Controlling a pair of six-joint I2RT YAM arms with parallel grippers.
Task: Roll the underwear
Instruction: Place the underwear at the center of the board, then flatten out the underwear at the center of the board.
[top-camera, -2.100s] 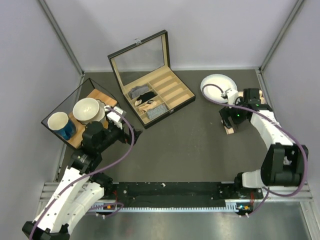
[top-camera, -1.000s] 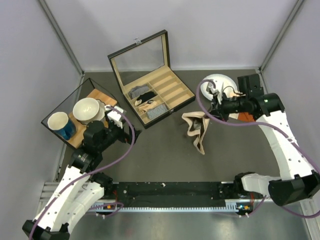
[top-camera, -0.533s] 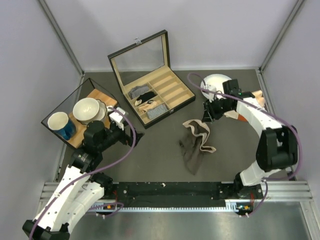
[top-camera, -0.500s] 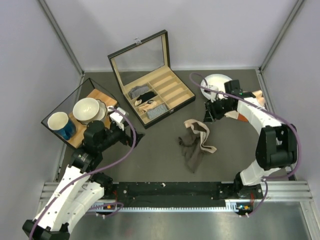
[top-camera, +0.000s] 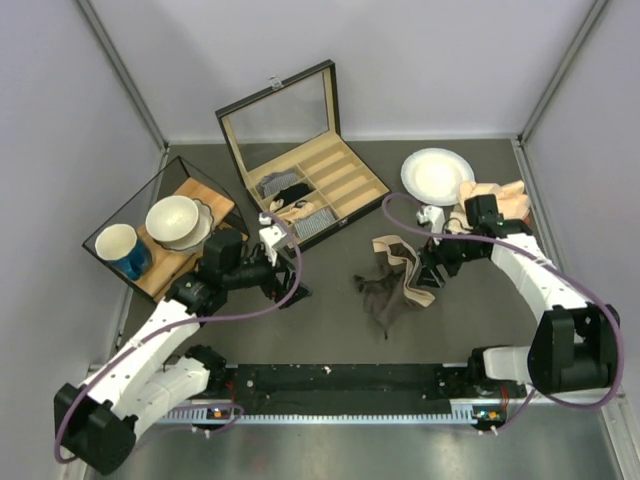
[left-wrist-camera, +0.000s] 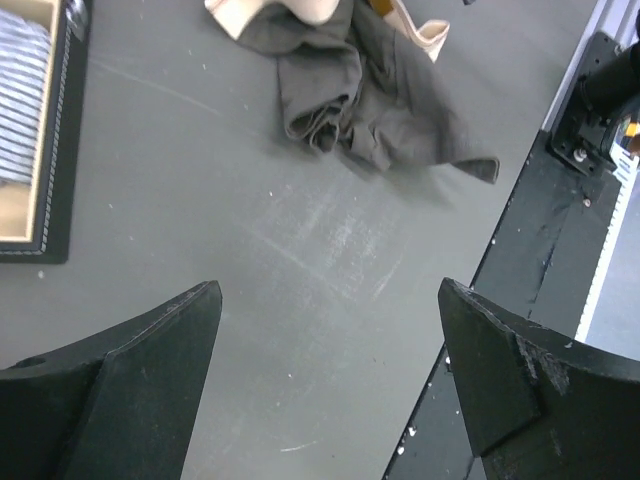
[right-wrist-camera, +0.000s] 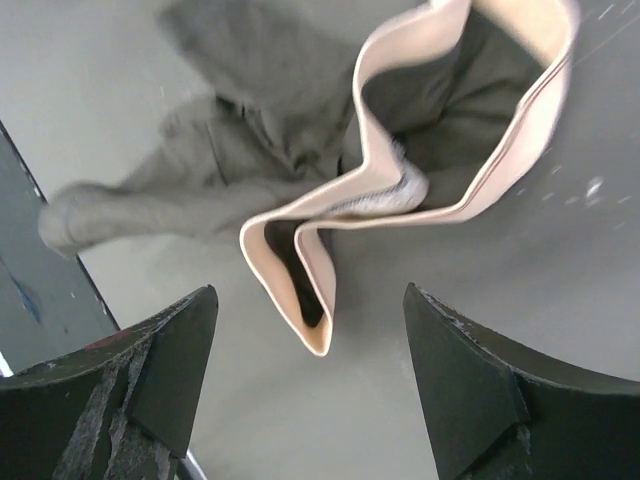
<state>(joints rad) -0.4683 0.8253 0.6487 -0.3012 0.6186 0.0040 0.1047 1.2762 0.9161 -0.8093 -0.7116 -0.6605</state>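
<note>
The underwear (top-camera: 392, 283) lies crumpled on the dark table between the arms, dark grey-brown with its beige waistband folded in loops toward the right. It shows at the top of the left wrist view (left-wrist-camera: 380, 110) and in the right wrist view (right-wrist-camera: 300, 150), where the waistband (right-wrist-camera: 340, 215) curls toward the fingers. My right gripper (top-camera: 433, 272) hovers open and empty just right of the waistband; its fingertips straddle its folded end. My left gripper (top-camera: 288, 280) is open and empty to the left of the cloth (left-wrist-camera: 330, 330).
An open wooden box (top-camera: 340, 195) with small cloth rolls stands at the back. A white plate (top-camera: 436, 176) and peach cloths (top-camera: 500, 195) lie at the back right. A tray (top-camera: 190, 195) with a bowl and blue mug sits at the left. The black rail (left-wrist-camera: 560, 230) runs along the near edge.
The right gripper carried the underwear from the right to the table's middle, let it drop, and now sits open beside it. The left arm has swung toward the cloth.
</note>
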